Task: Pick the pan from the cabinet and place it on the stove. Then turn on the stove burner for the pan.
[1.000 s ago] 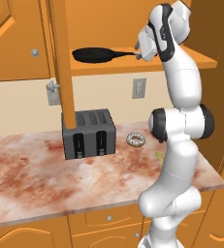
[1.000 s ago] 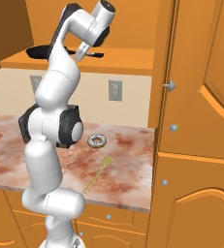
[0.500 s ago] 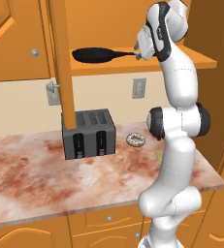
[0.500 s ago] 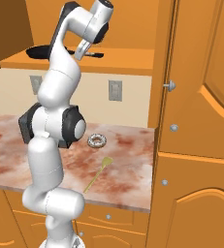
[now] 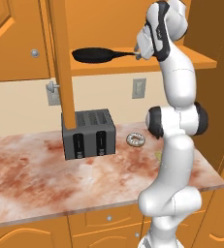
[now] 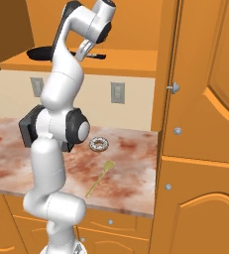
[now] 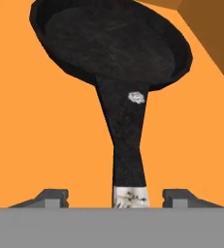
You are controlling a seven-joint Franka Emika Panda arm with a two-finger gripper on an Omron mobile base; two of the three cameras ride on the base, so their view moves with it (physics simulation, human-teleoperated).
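Pan point(image 5: 91, 54) lies flat on the open cabinet's point(image 5: 200, 62) shelf, bowl to the left in the left base view, long handle pointing right toward the gripper point(image 5: 138, 52). In the hand view the handle runs straight down to between the two dark finger tips point(image 7: 49, 197), one on each side of its pale end, with orange shelf showing in the gaps: jaws open, straddling the handle, not clamped on it. An open cabinet door point(image 5: 62, 63) hangs edge-on in front of the toaster point(image 5: 88, 133). Toaster, a doughnut point(image 5: 135, 140) and a yellow spatula point(image 6: 100, 178) sit on the reddish marbled countertop point(image 5: 31, 179) below.
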